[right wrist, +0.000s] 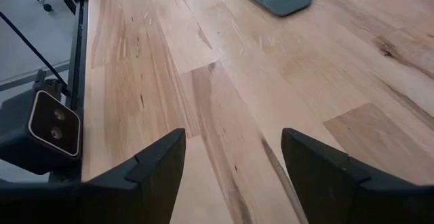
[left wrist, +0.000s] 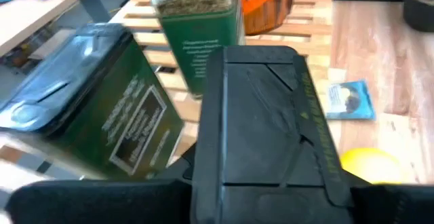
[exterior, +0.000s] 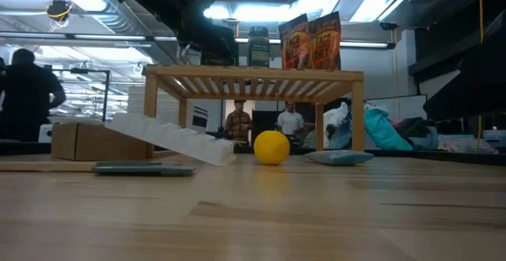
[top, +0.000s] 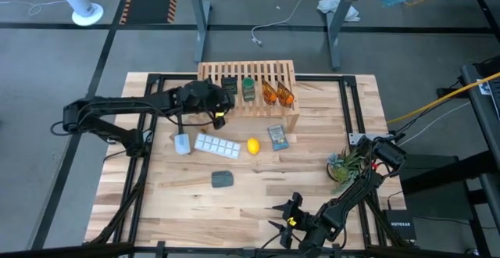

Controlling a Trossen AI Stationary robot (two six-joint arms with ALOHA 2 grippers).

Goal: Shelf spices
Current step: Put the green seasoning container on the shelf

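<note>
Dark square tin (left wrist: pixel 88 108) fills the left wrist view, between the left gripper's fingers, in front of the green-labelled jar (top: pixel 248 88). Left gripper (top: pixel 216 104) at the shelf's left end; it grips the tin. Tin looks rigid, light, slick; take its flat sides. Right gripper (right wrist: pixel 232 157) spread, holding nothing, near table edge.

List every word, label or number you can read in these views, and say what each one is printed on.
"TACO": on the two orange-brown packets standing on the shelf, low view.
"NETGEAR": on a dark box beside the table, high view.
Label text on the green jar and dark square box: too blurred to read.
</note>
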